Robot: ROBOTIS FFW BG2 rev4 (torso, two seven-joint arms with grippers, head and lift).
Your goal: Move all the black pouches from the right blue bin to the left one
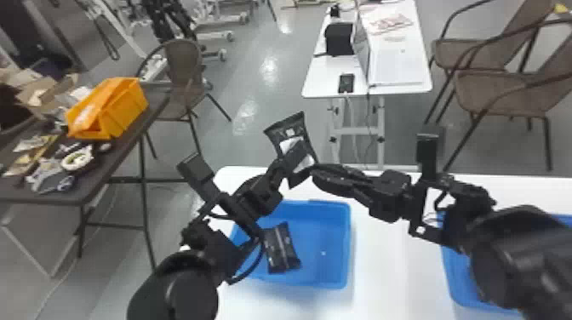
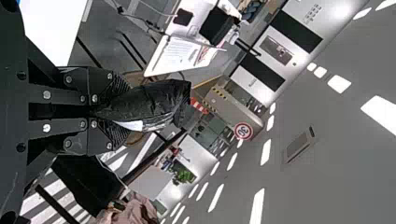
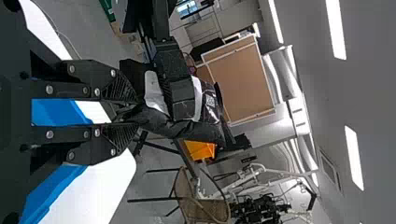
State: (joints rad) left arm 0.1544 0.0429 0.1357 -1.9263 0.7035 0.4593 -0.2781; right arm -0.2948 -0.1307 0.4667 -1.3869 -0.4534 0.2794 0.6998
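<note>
Above the table (image 1: 391, 268), the left gripper (image 2: 120, 111) clasped a pouch (image 1: 289, 130), likely light, soft and slick, best pinched by its free edge; the right gripper's (image 3: 134, 113) hold could not be told.

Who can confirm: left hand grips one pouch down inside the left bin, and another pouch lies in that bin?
Not quite: the head view shows the left hand gripping its pouch up in the air, not down inside the left bin. The other pouch does lie in that bin.
</note>
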